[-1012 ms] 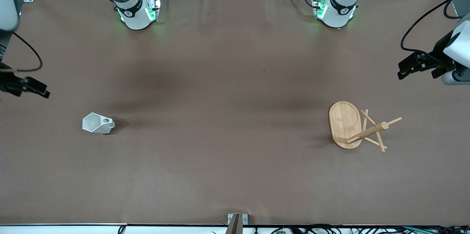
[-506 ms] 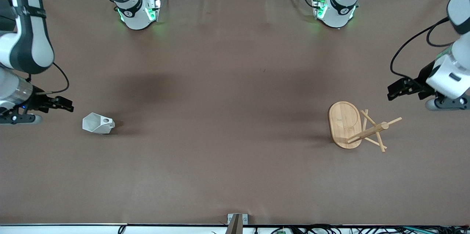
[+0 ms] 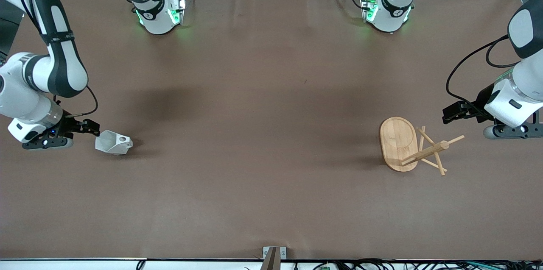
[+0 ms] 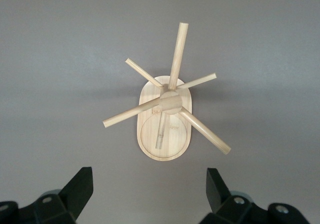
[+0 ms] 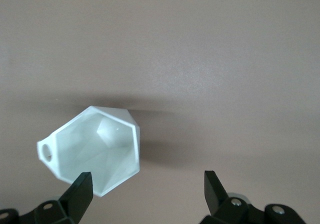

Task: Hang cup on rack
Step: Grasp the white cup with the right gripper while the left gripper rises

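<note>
In the front view the left arm's upper links run off the picture's edge, and the right arm's upper part is cut off likewise. Both wrist views show only the fingers' (image 4: 80,189) tips; their bases are cropped. One finger (image 5: 80,188) overlaps the cup's (image 5: 95,146) rim.

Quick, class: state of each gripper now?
Left gripper: open, holding nothing, above the rack.
Right gripper: open, holding nothing, beside the cup.

Cup (image 3: 113,142) and rack (image 3: 398,143) well apart.
</note>
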